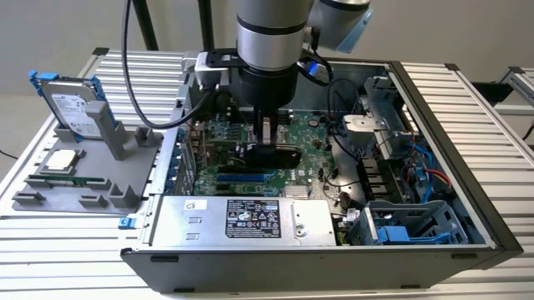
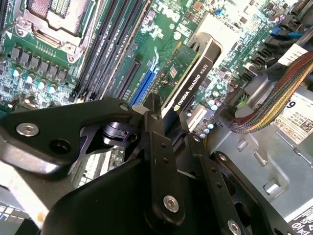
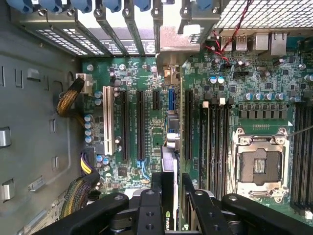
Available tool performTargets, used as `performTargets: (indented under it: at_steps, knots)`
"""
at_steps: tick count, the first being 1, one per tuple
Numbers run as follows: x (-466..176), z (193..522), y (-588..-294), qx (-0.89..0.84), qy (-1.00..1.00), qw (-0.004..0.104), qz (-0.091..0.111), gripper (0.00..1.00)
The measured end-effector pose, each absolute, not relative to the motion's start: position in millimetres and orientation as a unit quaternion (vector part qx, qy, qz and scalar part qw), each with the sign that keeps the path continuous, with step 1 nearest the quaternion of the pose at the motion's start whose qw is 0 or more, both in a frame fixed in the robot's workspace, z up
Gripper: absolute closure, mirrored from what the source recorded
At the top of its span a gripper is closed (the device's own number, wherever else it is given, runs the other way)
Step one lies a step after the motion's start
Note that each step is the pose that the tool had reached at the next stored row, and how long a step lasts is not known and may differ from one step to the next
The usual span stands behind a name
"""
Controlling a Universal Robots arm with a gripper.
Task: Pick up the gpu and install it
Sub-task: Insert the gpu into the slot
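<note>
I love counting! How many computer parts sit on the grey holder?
3: silver hard drive with blue rails standing, square silver chip lying flat, narrow green memory stick in front. None seems hidden.

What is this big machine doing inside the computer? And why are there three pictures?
It is a robot arm with a black gripper at its end. One camera watches from outside; two ride near the arm's wrist, looking down. The gripper is closed on the gpu, a flat green card with a black cooler, standing on edge over the green motherboard inside the open grey computer case. Beside the case, a grey tray holds a silver hard drive with blue rails.
</note>
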State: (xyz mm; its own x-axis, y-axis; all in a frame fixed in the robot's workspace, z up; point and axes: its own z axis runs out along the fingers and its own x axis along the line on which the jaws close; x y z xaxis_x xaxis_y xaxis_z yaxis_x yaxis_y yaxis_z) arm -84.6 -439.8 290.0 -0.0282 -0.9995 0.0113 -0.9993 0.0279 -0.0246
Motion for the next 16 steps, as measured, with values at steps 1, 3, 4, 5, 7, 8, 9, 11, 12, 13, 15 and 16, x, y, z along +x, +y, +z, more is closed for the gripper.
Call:
performTargets:
  at_steps: [1, 3, 4, 5, 7, 8, 9, 11, 12, 13, 15, 16]
  knots:
    - [-85.2, 289.5, -440.1, -0.697, 0.717, 0.005, -0.013, 1.00]
    - [-86.4, 288.6, -440.6, -0.697, 0.717, 0.005, -0.013, 1.00]
    - [-87.0, 288.3, -440.9, -0.697, 0.717, 0.004, -0.013, 1.00]
    - [-87.5, 288.1, -441.3, -0.697, 0.717, 0.004, -0.013, 1.00]
    - [-88.6, 287.3, -441.7, -0.697, 0.717, 0.005, -0.013, 1.00]
    - [-89.1, 286.9, -441.9, -0.697, 0.717, 0.005, -0.013, 1.00]
    - [-89.5, 286.7, -442.0, -0.697, 0.717, 0.005, -0.013, 1.00]
    - [-89.7, 286.6, -442.0, -0.697, 0.717, 0.004, -0.013, 1.00]
    - [-89.7, 286.6, -442.0, -0.697, 0.717, 0.004, -0.013, 1.00]
    - [-89.8, 286.5, -442.0, -0.697, 0.717, 0.004, -0.013, 1.00]
    - [-89.8, 286.5, -442.0, -0.697, 0.717, 0.004, -0.013, 1.00]
    - [-89.8, 286.4, -442.0, -0.697, 0.717, 0.004, -0.013, 1.00]
